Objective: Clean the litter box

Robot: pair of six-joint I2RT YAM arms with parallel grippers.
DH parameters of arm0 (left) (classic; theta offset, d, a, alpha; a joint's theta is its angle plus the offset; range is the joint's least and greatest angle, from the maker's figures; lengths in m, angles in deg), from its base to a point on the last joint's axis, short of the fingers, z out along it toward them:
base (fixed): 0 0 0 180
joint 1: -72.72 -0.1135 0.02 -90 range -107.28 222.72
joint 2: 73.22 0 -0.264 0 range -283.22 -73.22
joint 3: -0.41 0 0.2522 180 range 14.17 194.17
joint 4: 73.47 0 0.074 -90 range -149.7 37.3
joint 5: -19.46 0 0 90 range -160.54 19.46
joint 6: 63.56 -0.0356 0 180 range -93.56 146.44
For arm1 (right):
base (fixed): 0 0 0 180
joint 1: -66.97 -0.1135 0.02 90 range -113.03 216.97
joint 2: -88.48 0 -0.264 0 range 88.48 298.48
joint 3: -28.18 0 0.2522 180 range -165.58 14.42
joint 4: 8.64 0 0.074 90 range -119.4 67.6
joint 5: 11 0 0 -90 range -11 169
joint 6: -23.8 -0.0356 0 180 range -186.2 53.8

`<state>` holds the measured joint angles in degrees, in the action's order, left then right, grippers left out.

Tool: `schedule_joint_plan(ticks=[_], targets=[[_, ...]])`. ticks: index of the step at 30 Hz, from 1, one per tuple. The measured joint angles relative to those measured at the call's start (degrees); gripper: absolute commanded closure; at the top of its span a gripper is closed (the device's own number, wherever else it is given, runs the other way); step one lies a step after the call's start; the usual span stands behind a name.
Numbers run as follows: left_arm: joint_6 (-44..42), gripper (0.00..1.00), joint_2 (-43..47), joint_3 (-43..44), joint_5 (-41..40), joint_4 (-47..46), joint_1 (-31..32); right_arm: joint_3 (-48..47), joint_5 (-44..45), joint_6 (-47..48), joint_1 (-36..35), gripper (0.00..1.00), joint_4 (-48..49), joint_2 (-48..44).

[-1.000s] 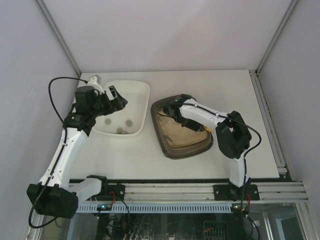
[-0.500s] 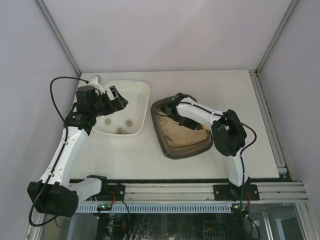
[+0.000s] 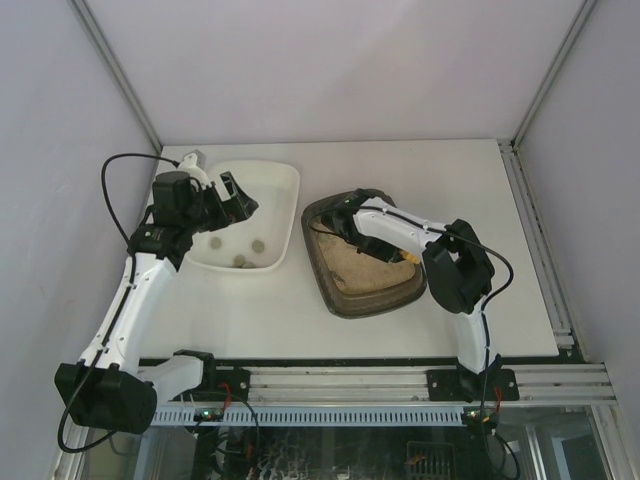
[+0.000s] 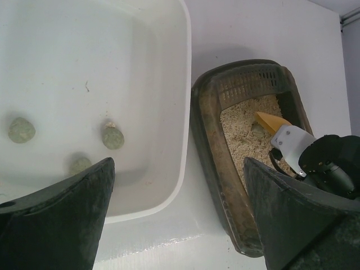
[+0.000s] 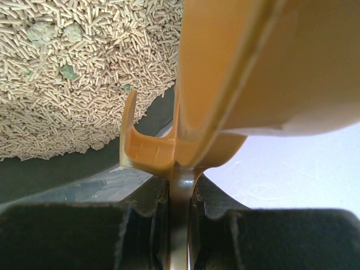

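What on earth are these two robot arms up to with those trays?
They are cleaning a litter box. The right end effector grips an orange scoop by its handle over the tan litter inside it. The left end effector hangs open and empty above the white tray beside the box, where four greenish lumps lie. A few greenish bits show in the litter.
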<state>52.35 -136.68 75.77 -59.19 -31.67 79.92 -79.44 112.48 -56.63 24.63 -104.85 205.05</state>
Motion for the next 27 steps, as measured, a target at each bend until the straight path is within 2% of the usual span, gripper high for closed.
schedule_joint_plan(ticks=[27], targets=[[-0.2, 0.0, 0.0, -1.8, 3.8, 0.5, 0.0, 4.5, 5.2, -0.9, -0.9, 1.0, 0.1, -1.5]])
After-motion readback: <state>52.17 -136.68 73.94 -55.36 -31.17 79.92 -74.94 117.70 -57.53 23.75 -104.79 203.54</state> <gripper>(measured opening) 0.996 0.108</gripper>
